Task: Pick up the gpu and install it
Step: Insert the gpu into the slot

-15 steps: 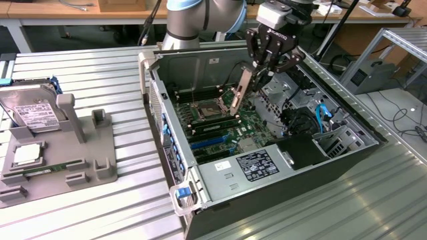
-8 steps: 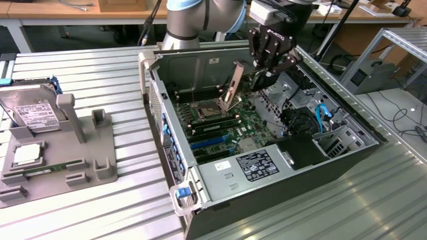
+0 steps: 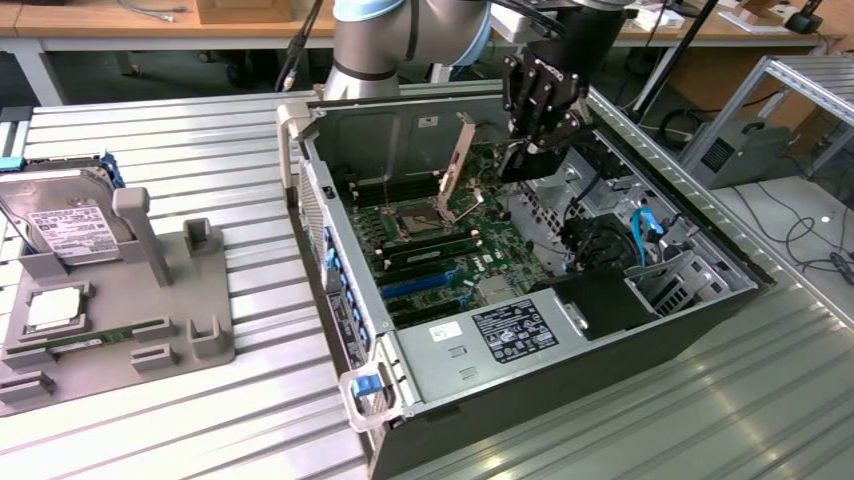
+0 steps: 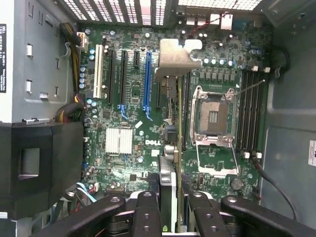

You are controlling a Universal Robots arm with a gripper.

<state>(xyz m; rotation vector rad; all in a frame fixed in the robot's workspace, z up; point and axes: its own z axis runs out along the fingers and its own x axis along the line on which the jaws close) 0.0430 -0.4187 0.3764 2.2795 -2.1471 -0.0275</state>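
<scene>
Black fingers (image 4: 148, 212) of the gripper (image 4: 172, 197) fill the near edge of the wrist view, closed on the gpu (image 4: 173, 64), which runs edge-on away from them to its silvery bracket. The card is clamped between the two fingers, and the jaws stand only as far apart as its thickness. Under it lies the motherboard (image 4: 133, 113), and the card hangs over the strip between the long blue slot (image 4: 146, 79) and the open CPU socket (image 4: 212, 116). Whether its lower edge touches a slot cannot be told. A finned silver heatsink (image 4: 118, 140) sits beside the slots.

In the exterior view, the gripper (image 3: 534, 160) reaches down into the open computer case (image 3: 334, 300), which lies on its side on a slatted metal table (image 3: 641, 420). The gpu (image 3: 463, 165) stands upright inside the case, its bracket slightly tilted, above the strip between the socket (image 3: 414, 220) and the long blue slot. The power supply (image 3: 514, 335), with its label, takes up the near corner of the case.

Well apart, at the exterior view's left, a grey parts holder (image 3: 187, 330) rests on the table. A hard drive (image 3: 54, 220) with a white label stands in it, and a narrow green memory stick (image 3: 80, 342) lies near its front edge.
</scene>
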